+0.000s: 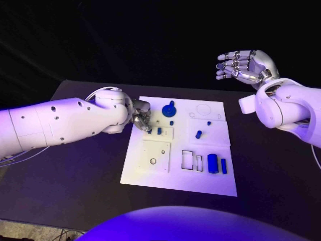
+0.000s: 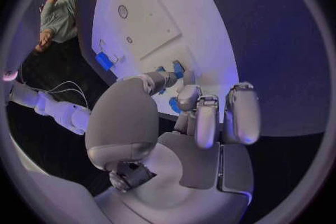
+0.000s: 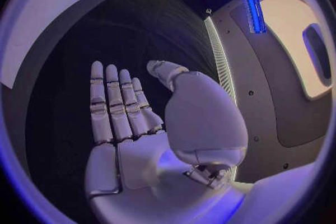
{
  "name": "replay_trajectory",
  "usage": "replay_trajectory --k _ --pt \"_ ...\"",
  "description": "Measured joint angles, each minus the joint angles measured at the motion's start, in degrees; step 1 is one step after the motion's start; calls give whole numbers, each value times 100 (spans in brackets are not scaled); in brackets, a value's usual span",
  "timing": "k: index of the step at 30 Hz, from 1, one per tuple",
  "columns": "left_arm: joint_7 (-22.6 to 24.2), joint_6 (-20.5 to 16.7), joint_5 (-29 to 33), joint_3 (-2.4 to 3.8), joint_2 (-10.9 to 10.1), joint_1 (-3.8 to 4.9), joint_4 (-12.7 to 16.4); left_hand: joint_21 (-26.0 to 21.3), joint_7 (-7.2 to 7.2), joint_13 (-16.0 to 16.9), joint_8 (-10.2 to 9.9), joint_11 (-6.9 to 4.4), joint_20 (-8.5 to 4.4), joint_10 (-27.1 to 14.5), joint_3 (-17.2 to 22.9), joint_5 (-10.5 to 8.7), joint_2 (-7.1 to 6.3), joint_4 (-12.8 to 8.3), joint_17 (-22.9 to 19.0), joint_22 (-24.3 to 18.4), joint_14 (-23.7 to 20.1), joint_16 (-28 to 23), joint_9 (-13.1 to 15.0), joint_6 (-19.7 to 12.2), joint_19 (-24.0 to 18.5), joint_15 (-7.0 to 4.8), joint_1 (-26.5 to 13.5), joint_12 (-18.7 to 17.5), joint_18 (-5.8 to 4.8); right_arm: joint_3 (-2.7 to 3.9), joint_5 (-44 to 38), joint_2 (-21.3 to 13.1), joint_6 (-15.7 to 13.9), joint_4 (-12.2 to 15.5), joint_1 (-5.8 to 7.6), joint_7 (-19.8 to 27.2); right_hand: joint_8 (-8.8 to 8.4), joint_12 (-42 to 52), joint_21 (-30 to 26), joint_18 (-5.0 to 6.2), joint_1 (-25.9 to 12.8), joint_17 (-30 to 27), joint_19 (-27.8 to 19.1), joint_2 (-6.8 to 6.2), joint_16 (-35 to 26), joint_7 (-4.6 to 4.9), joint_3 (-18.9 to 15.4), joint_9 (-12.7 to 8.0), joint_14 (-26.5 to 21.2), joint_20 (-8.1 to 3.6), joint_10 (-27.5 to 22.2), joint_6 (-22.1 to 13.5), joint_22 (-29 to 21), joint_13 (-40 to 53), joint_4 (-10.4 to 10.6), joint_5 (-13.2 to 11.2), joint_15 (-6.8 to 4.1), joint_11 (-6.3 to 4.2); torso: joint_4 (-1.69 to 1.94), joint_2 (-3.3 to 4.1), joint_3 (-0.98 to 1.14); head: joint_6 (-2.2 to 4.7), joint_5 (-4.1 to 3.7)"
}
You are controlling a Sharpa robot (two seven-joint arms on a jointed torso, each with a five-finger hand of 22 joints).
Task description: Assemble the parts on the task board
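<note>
White task board (image 1: 178,175) sits mid-frame on the black bench (image 1: 81,165), running from center down toward the lower right. My left hand (image 1: 139,116) is down at the board's upper left edge, fingers (image 2: 198,117) curled in over a couple of small blue parts (image 2: 176,70). Honestly can't tell if I'm actually pinching one or just touching. A blue gear-shaped part (image 1: 169,109) lies just right of that hand, a small blue peg (image 1: 199,134) sits near the middle, and two blue bars (image 1: 217,163) lie side by side at lower right. My right hand (image 1: 247,66) floats in the upper right of the frame, well off the board, palm open, fingers (image 3: 119,103) straight and holding nothing.
</note>
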Motion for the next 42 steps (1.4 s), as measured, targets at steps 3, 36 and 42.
replay_trajectory --k 3,36,42 --pt "1 13 -2 0 0 -1 3 0 0 0 0 0 0 0 0 0 1 0 0 0 0 0 0 0 0 0 1 0 0 0 0 -1 2 0 0 -1 0 0 0 0 0 0 0 0 0 0 0 0 0 0 0 0 -5 0 0 0 0 0 0 0 1 0 -1" --pt "-3 112 125 6 -7 -1 15 -1 9 -7 -22 -21 0 21 135 -21 -3 -135 0 -2 0 0 29 31 0 0 -3 0 0 0 2 0 19 -3 -5 -14 -22 -24 0 0 0 -14 0 0 -22 0 0 -10 0 0 -1 0 -23 0 0 0 0 0 0 1 1 0 1" --pt "-10 106 173 6 -7 -1 10 -1 10 -20 -44 -21 0 21 135 -5 20 -135 0 -2 0 0 37 31 0 0 -26 0 0 0 3 -2 25 -5 -6 -24 -43 -46 -21 0 0 -27 21 0 -53 0 -17 -17 0 21 -1 0 -37 0 -16 0 0 0 -1 0 2 0 -7"
